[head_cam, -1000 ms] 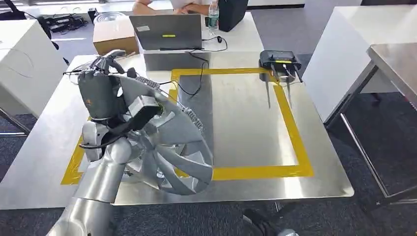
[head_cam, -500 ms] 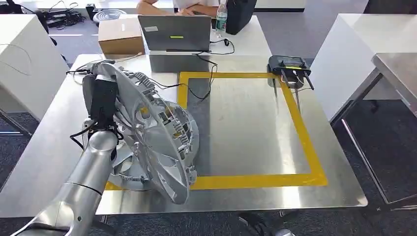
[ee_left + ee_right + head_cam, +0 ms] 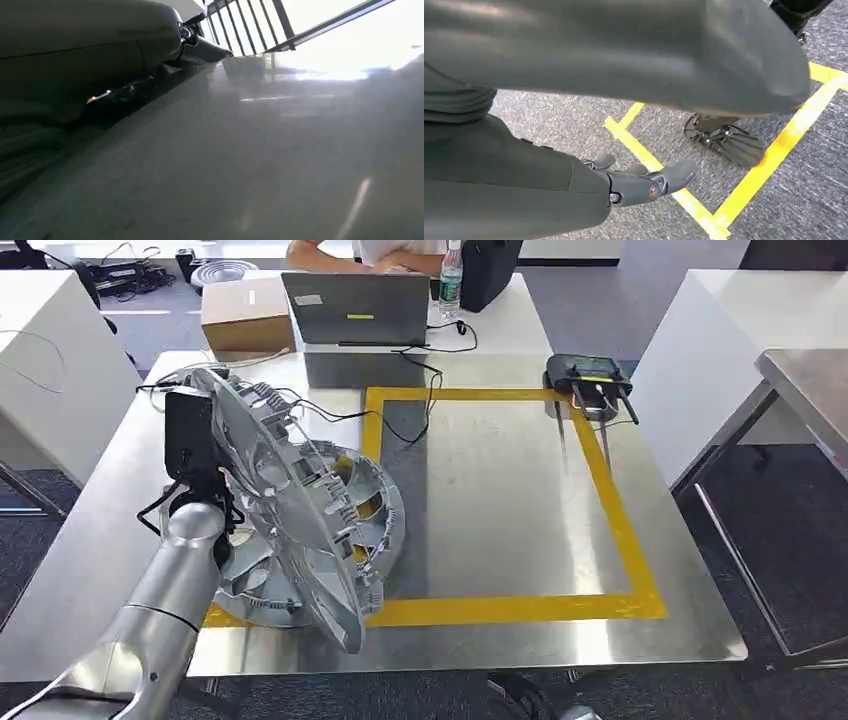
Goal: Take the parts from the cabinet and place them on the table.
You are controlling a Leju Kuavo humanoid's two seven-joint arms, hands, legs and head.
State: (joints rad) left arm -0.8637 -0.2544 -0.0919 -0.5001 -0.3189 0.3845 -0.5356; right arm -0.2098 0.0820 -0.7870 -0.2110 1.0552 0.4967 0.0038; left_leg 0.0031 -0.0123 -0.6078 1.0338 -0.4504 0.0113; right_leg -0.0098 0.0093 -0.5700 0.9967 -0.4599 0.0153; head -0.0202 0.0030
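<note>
- Head view: nearest us, the silver left arm rises to the left hand [image 3: 192, 445], which holds a big silver wheel cover [image 3: 290, 515] tilted on edge. The grip sits behind the cover, so I cannot tell how the fingers lie.
- Right wrist view: the right hand [image 3: 644, 181] hangs over grey carpet with yellow floor tape, fingers loosely apart, holding nothing.
- Under the tilted cover, a second wheel cover [image 3: 370, 505] lies flat on the steel table [image 3: 500, 500], overlapping the yellow tape square [image 3: 610, 510].
- Good practice here, I'd say: lower the near rim first, ease it flat, release only once it rests.
- Farther back: a router [image 3: 588, 372], a laptop [image 3: 355, 308], a cardboard box [image 3: 245, 312].
</note>
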